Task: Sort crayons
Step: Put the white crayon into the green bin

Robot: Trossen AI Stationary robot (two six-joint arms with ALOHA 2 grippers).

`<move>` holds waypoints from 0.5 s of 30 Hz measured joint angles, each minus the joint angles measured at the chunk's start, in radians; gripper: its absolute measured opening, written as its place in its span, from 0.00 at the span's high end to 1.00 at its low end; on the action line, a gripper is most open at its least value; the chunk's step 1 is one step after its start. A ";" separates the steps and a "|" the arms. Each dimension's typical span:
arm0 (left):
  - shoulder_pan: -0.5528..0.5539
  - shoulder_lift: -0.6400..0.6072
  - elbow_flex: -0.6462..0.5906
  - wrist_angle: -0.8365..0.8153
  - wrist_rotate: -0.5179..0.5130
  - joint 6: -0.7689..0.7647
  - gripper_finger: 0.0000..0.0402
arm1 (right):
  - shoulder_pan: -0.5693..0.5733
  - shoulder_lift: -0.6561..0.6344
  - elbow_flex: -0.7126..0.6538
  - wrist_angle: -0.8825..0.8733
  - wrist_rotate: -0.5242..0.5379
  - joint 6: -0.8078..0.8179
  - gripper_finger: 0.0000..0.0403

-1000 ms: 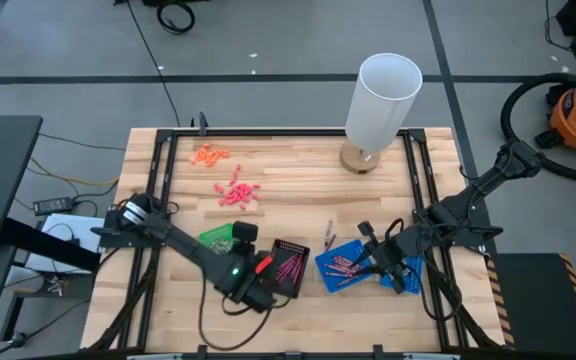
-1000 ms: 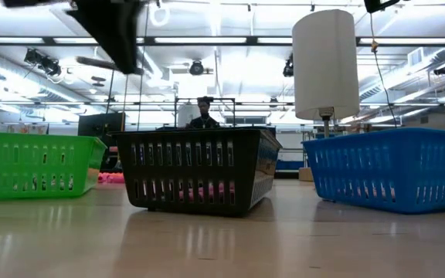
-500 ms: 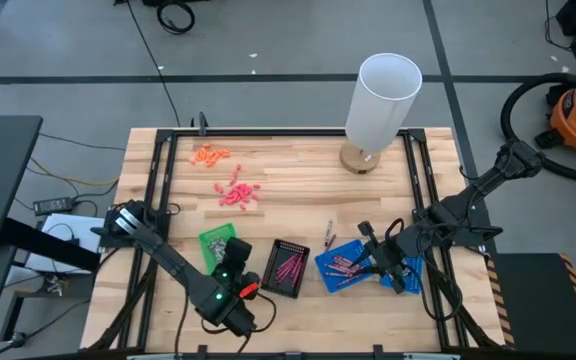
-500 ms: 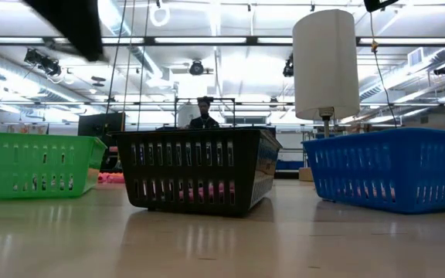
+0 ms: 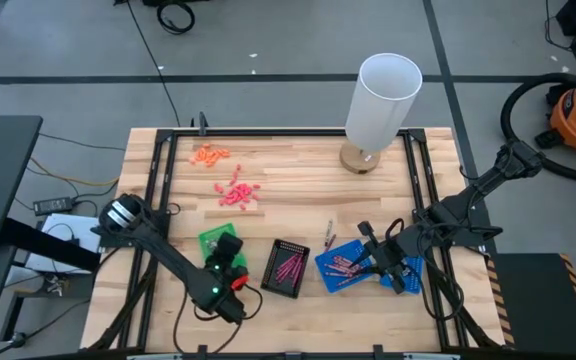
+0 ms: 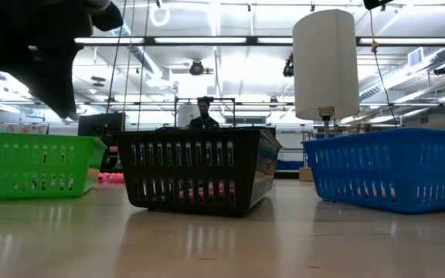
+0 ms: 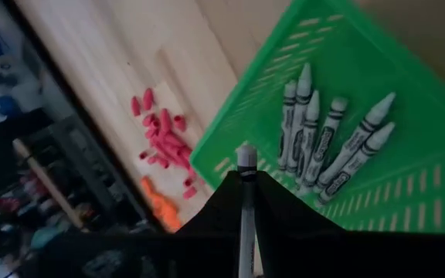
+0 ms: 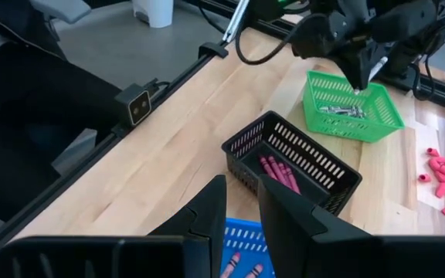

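Note:
My left gripper (image 5: 226, 245) hovers over the green tray (image 5: 211, 240) and is shut on one grey crayon (image 7: 246, 166). Several grey crayons (image 7: 327, 143) lie flat in that tray. The black tray (image 5: 288, 268) holds several pink crayons (image 8: 280, 171). My right gripper (image 5: 370, 262) is over the blue tray (image 5: 353, 265), which holds mixed crayons; its fingers (image 8: 207, 220) stand slightly apart with nothing between them. In the right wrist view my left gripper (image 8: 365, 73) shows above the green tray (image 8: 354, 108). My left gripper pinches the grey crayon's shaft (image 7: 246, 202) between its two fingers, which lie along the crayon. The crayon's tip (image 7: 244, 157) sticks out past the fingertips. The fingers point steeply down at the green tray, and the crayon is clear of it.
Two loose crayons (image 5: 330, 235) lie on the wood between the black and blue trays. Coral-red bits (image 5: 236, 192) and orange bits (image 5: 210, 154) lie at the far left. A tall white cylinder on a wooden base (image 5: 380, 100) stands at the far edge. Black rails (image 5: 158, 180) border the table.
My left gripper has gone from over the black tray toward the table's left edge, swinging by the near edge, and now stands over the green tray. My right gripper has kept still.

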 joint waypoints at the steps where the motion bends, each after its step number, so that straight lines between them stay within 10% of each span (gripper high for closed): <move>1: 0.003 -0.018 -0.020 0.027 0.005 0.012 0.95 | 0.000 0.000 0.000 0.000 0.000 0.000 0.78; 15: 0.102 -0.210 -0.308 0.404 0.186 0.338 0.95 | 0.000 0.000 0.000 0.006 0.000 -0.006 0.78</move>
